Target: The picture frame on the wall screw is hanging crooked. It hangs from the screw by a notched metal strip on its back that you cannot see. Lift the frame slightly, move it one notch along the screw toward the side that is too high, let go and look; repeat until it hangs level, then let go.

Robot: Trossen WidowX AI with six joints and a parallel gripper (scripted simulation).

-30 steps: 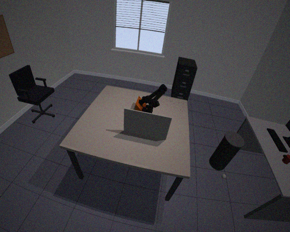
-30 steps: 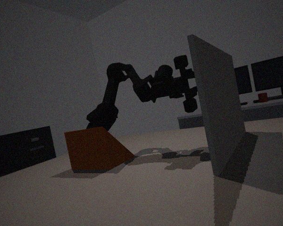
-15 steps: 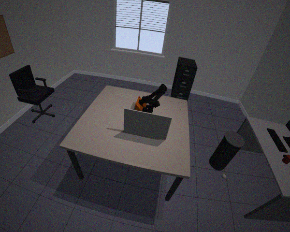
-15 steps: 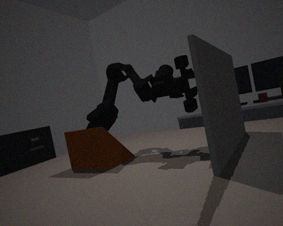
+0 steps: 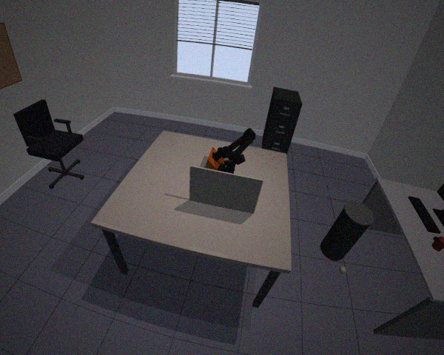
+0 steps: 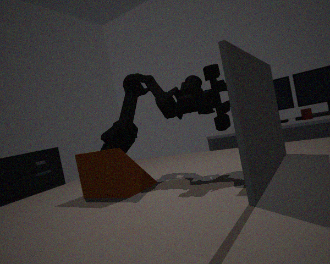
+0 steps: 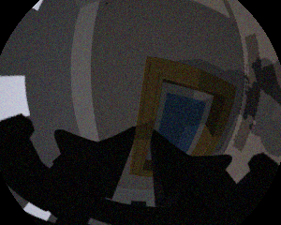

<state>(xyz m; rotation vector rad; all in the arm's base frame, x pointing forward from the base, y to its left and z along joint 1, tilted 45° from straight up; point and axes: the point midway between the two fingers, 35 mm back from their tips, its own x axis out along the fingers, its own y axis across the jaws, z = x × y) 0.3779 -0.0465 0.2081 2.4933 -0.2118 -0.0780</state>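
The picture frame [image 7: 151, 84], gold-brown around a blue picture with a pale border, is against the grey wall panel [image 5: 222, 191] [image 6: 256, 122] [image 7: 122, 37]. The panel hides it in the top and exterior views. In the wrist view its left bar slants relative to the pale strip farther left. My gripper [image 6: 225, 96] [image 7: 143, 131] is shut on that bar, one dark finger on each side of it. The exterior view shows the gripper level at the panel, with its fingertips partly hidden behind the panel's edge. The wall screw and the notched strip are not visible.
The panel stands upright on the table [image 5: 146, 206] [image 6: 159, 232]. An orange wedge-shaped block [image 5: 213, 162] [image 6: 111, 176] is near the arm's base. A dark cabinet [image 5: 281, 120] [image 6: 26, 176] stands behind the table. A black bin [image 5: 344, 233] is on the floor to the right.
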